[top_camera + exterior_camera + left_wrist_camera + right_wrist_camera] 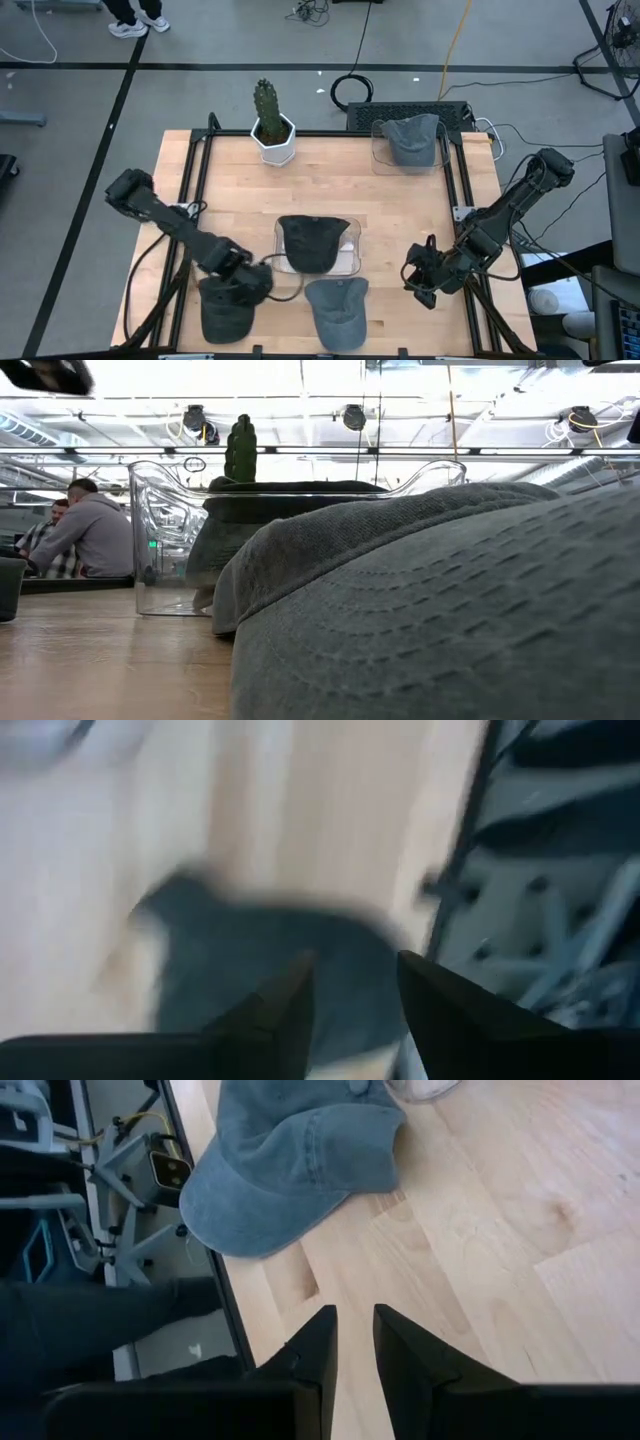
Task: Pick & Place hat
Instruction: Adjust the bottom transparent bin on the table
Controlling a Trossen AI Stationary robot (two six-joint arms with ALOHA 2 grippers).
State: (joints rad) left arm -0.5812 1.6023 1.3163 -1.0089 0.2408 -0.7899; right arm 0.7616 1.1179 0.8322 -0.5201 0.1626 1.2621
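Several caps are in view. A dark hat [225, 312] lies flat on the table at the near left edge, blurred in the left wrist view [240, 960]. My left gripper [248, 283] hovers open over its far end, fingers apart [355, 970], pointing steeply down. A blue-grey hat [337, 312] lies at the near middle, also seen from the right wrist [290, 1160]. My right gripper [420, 282] hangs over bare wood to that hat's right, with a narrow gap between its fingers [355, 1330] and nothing in it.
A clear tub [315, 245] in the table's middle holds another dark hat [290, 510]. A second clear tub [410, 142] at the far right holds a grey hat. A cactus in a white pot [270, 128] stands at the far edge. People sit beyond the table [85, 530].
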